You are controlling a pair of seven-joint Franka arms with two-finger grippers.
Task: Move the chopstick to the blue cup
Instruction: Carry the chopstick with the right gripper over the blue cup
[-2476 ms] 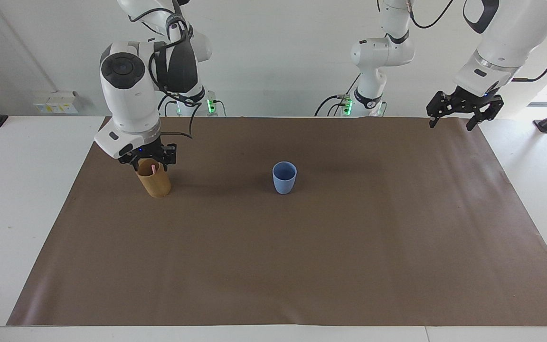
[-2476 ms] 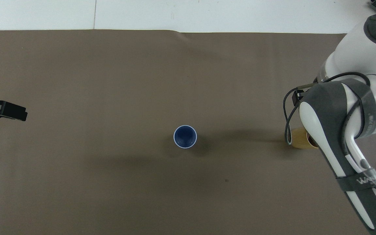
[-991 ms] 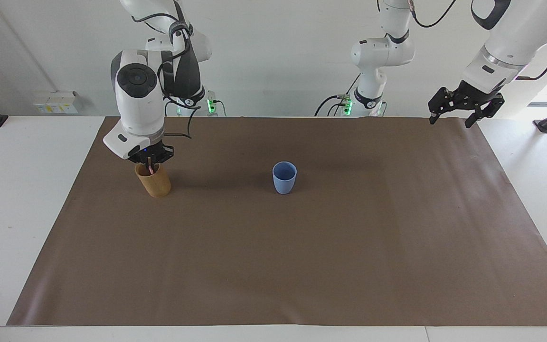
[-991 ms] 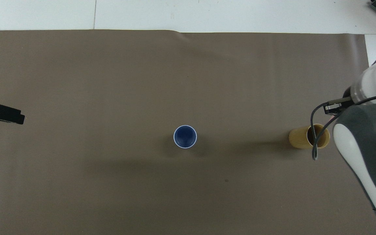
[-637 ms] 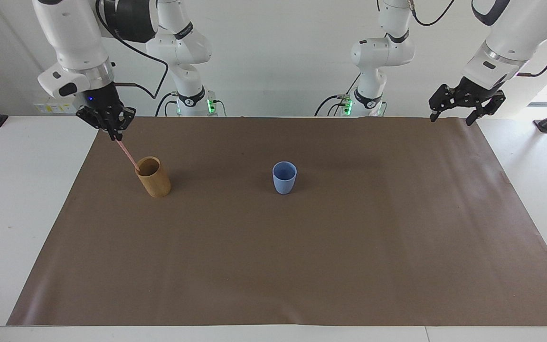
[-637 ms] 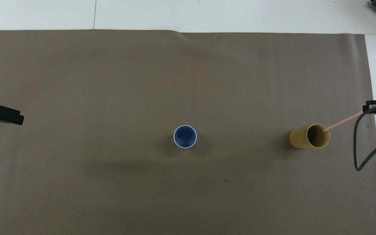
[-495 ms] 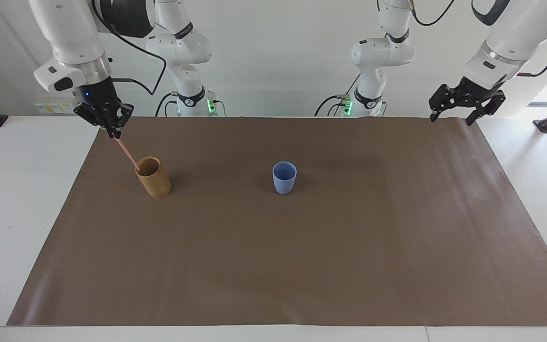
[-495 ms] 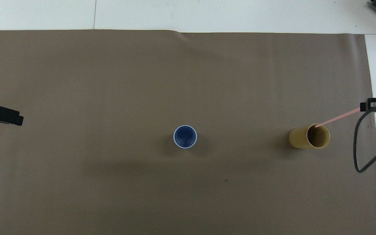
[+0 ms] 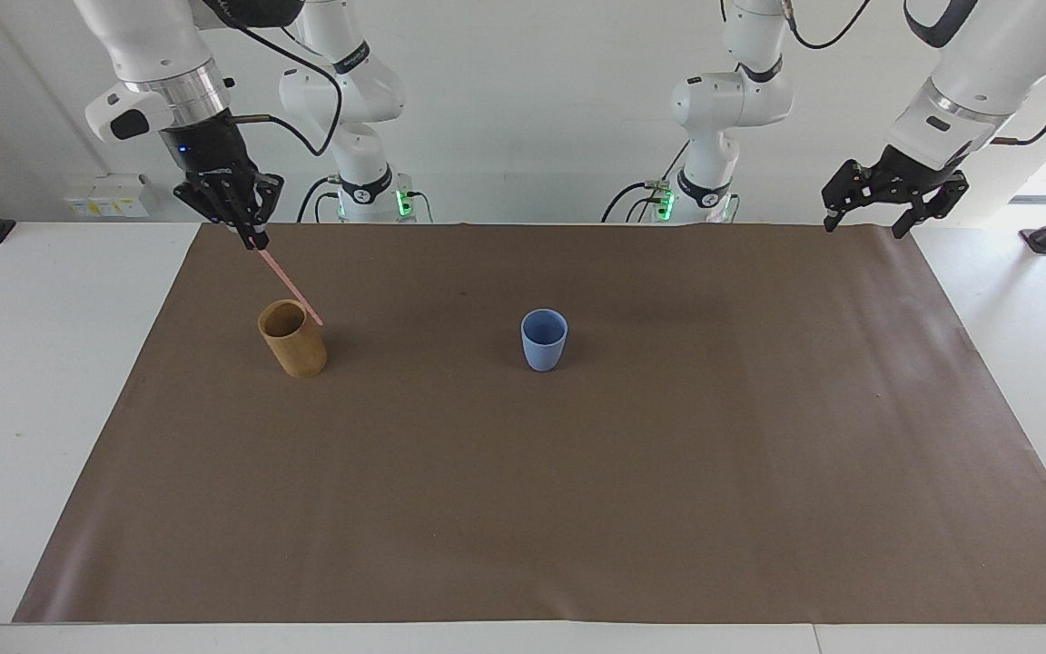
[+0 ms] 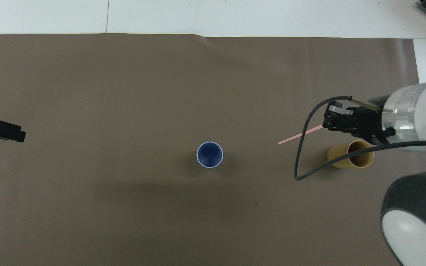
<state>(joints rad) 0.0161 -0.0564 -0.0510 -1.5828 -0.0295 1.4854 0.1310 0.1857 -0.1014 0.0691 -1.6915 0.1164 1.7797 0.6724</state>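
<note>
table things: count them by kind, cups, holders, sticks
cups: 1, the blue cup
holders: 1, the tan bamboo holder
sticks: 1, the pink chopstick, held up in the right claw, clear of the holder
total: 3

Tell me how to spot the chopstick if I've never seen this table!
Find the brown mat covering the table, then the tan bamboo holder toward the right arm's end. Up in the air by that holder, the right gripper pinches the chopstick by its top end. It's the only thin pink stick, slanting down; the blue cup and the holder are stubby and round.
</note>
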